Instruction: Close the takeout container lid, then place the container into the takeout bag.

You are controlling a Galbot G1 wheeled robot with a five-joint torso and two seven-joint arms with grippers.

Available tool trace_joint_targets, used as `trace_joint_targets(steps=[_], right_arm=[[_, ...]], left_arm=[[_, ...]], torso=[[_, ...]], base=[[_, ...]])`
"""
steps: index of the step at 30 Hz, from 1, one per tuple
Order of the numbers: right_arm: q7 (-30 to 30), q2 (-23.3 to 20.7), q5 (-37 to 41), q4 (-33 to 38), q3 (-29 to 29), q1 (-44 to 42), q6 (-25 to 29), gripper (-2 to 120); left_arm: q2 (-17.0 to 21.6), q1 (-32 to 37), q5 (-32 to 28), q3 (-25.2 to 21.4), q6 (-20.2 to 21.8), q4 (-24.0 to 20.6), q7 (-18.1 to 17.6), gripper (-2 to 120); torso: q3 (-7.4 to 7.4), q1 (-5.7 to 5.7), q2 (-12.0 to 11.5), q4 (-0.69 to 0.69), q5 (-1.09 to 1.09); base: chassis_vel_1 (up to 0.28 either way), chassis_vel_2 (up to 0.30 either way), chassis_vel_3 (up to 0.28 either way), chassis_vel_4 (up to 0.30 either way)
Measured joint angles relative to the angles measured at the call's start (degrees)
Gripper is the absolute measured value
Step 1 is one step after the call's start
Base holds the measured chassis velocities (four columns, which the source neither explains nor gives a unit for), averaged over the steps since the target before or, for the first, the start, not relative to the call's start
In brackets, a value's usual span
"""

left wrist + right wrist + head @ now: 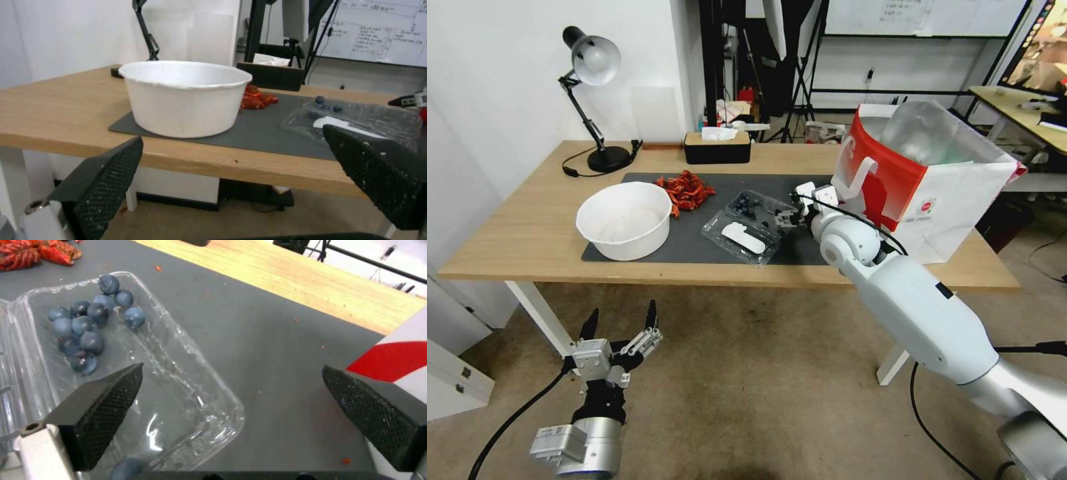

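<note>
Light wooden counter [520, 233] on white legs, set against a white wall, beige floor beneath. Dark grey rectangular mat [694, 250] laid along its middle. On the mat: round white bowl [624, 220], heap of red cooked crayfish [686, 189], and small clear plastic hinged takeout container [755, 212] lying open, dark blueberries [84, 330] gathered in the tray half. Clear hinged lid [740, 238] with oblong white label folded flat on the mat, toward the counter's front edge. Large red-and-white paper takeout bag [934, 200] upright at the right end of the counter, mouth open, silvery lining visible, white handle hanging on its red side. Black desk lamp [594, 100] at the back left; black tissue box [717, 148] at the back centre. Stands, cables and a whiteboard in the room behind.

Right arm stretched across the counter, right gripper [790, 217] at the container's tray edge nearest the bag, fingers spread, clasping nothing. Left gripper [620, 327] held before the counter, above the height of its top, fingers spread wide, pointing level toward it.

Right wrist view: one finger [102, 403] over the tray's clear floor, the other over bare mat beside the bag. Left wrist view: bowl from the side, crayfish behind it, lid's label past the bowl.
</note>
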Motion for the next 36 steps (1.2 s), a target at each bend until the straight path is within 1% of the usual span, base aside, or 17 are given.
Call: trace_joint_targets(steps=[6, 13, 20, 29, 36], right_arm=[[-0.98, -1.04, 0.65, -1.08, -1.12, 2.00, -0.94, 100], [-1.62, -1.14, 0.61, -2.73, -1.55, 2.73, -0.97, 100], [-4.42, -1.36, 0.39, -5.10, -1.90, 3.50, -0.97, 100], [-5.21, -2.22, 1.00, -5.38, -1.99, 3.11, -0.92, 100], [-4.49, -2.79, 1.85, -4.61, -1.80, 2.11, -0.90, 100]], left_arm=[[-0.19, 0.09, 0.27, 0.26, -0.09, 0.07, 0.04, 100], [-0.11, 0.01, 0.40, 0.41, -0.09, 0.16, 0.07, 100], [0.10, 0.00, 0.43, 0.40, -0.07, 0.29, 0.08, 100], [0.14, -0.15, 0.44, 0.64, -0.06, 0.55, 0.09, 100], [0.16, -0.08, 0.55, 0.74, -0.09, 0.57, 0.09, 100]], torso=[[0.00, 0.00, 0.00, 0.00, 0.00], [0.00, 0.00, 0.00, 0.00, 0.00], [0.00, 0.00, 0.00, 0.01, 0.00], [0.00, 0.00, 0.00, 0.00, 0.00], [0.00, 0.00, 0.00, 0.01, 0.00]], base=[[0.000, 0.000, 0.000, 0.000], [0.000, 0.000, 0.000, 0.000], [0.000, 0.000, 0.000, 0.000], [0.000, 0.000, 0.000, 0.000], [0.000, 0.000, 0.000, 0.000]])
